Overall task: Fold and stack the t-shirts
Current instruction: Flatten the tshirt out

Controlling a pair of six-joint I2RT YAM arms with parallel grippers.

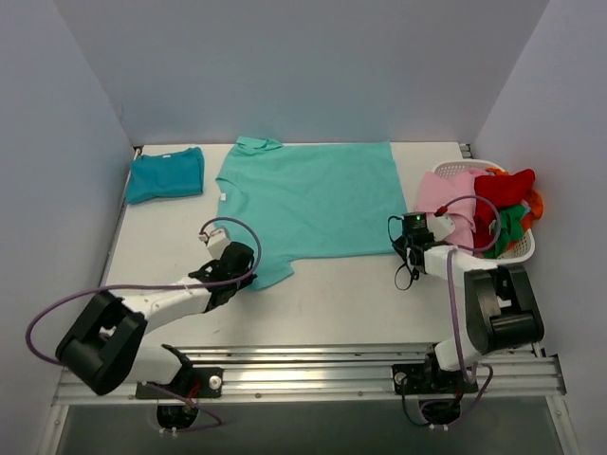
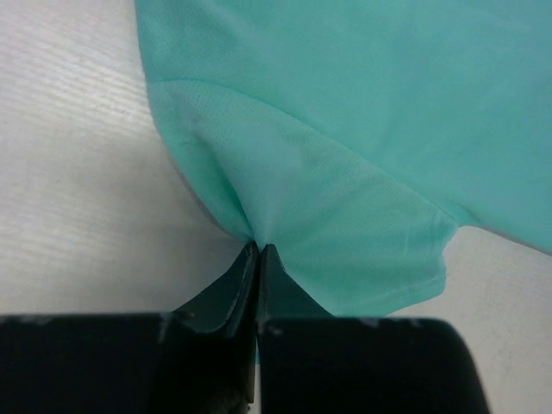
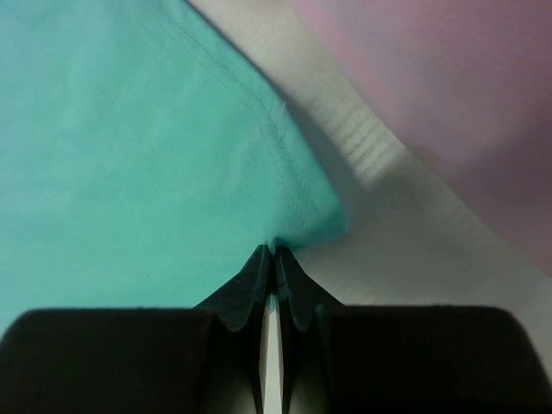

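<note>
A light turquoise t-shirt lies spread flat across the middle of the table, collar to the left. My left gripper is shut on the edge of its near sleeve, the cloth pinched between the fingertips. At the shirt's near right hem corner, my right gripper is shut on the fabric. A darker teal-blue t-shirt lies folded at the far left of the table.
A white laundry basket stands at the right edge with pink, red and green garments spilling over. The pink cloth lies close to my right gripper. Walls enclose the table on three sides.
</note>
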